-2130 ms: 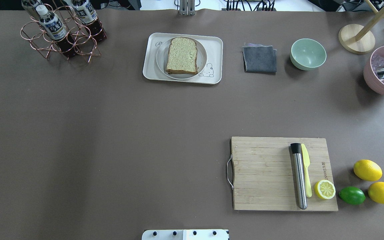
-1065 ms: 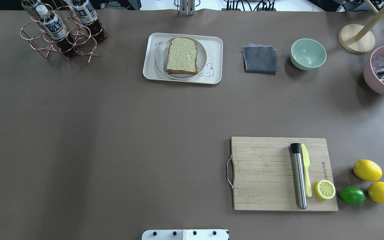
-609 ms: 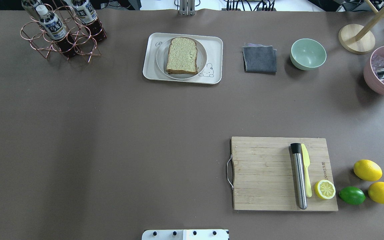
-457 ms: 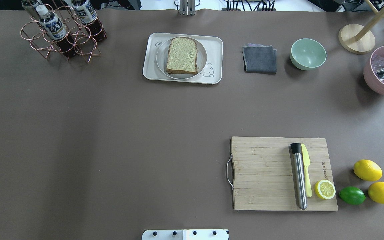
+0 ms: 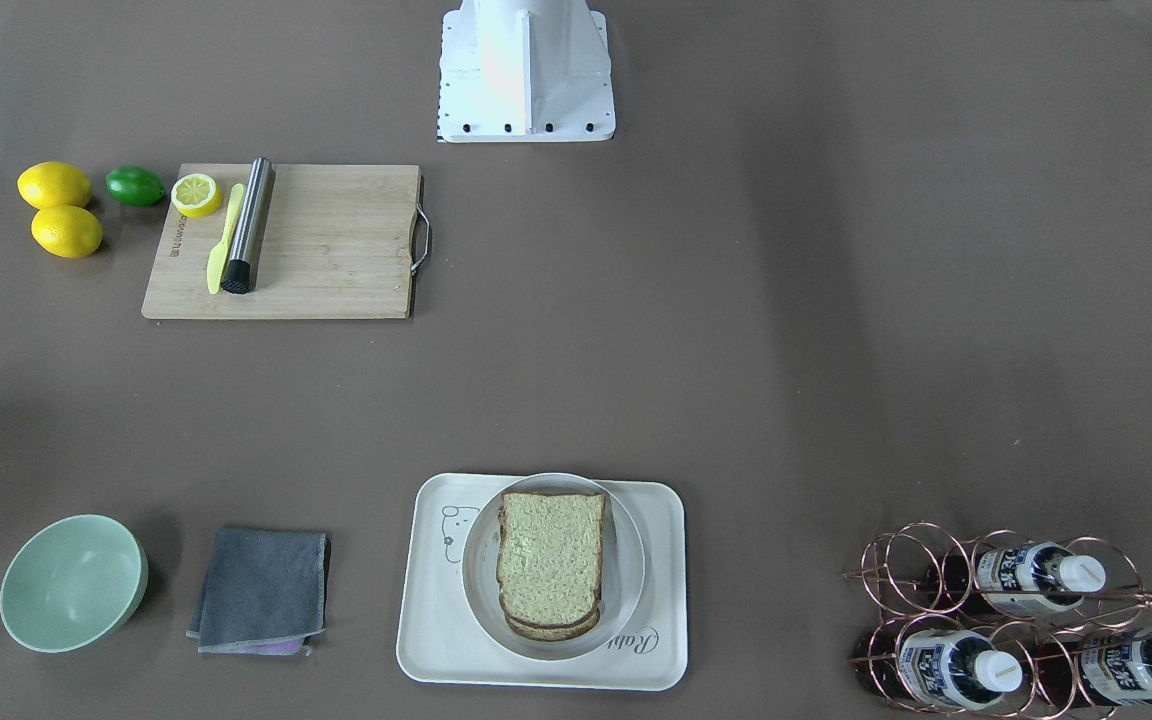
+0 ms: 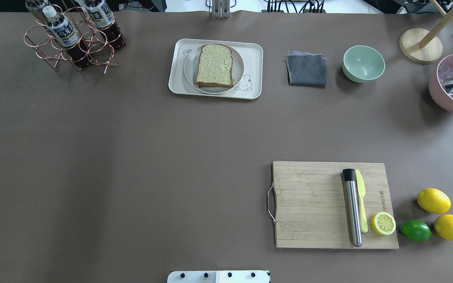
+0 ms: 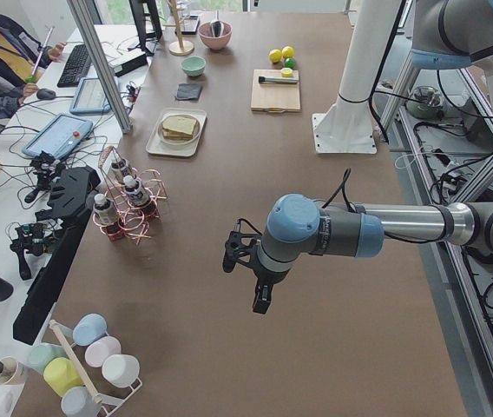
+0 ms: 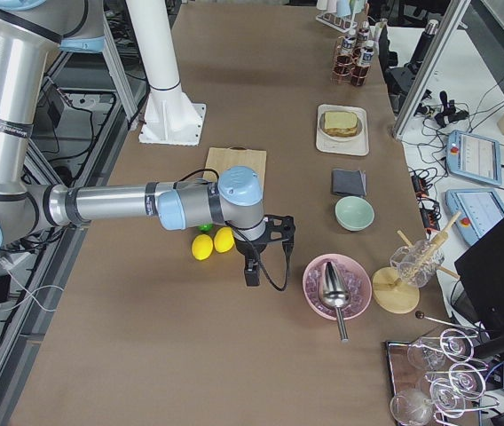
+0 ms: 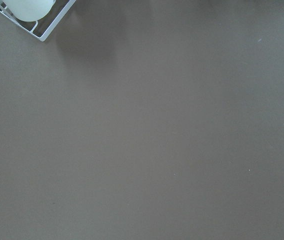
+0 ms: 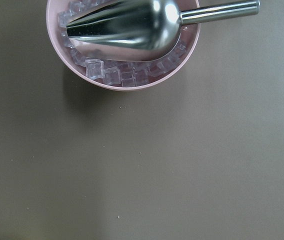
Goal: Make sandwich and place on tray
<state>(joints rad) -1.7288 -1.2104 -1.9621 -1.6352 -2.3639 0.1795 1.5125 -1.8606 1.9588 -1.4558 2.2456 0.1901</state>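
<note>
The sandwich (image 6: 214, 65) lies on a round white plate (image 6: 239, 67) that sits on the cream tray (image 6: 255, 53) at the far middle of the table. In the front-facing view the sandwich (image 5: 550, 560) shows two stacked bread slices on the tray (image 5: 436, 640); any egg between them is hidden. My left gripper (image 7: 259, 304) hangs over bare table far to the left, beyond the overhead view. My right gripper (image 8: 251, 273) hangs near the pink ice bowl (image 8: 336, 286). Both grippers are open.
A wooden cutting board (image 6: 309, 204) carries a steel muddler (image 6: 353, 208), a yellow knife and a lemon half. Two lemons (image 6: 433, 200) and a lime lie beside it. A grey cloth (image 6: 306, 70), a green bowl (image 6: 363, 63) and a bottle rack (image 6: 71, 37) stand at the back.
</note>
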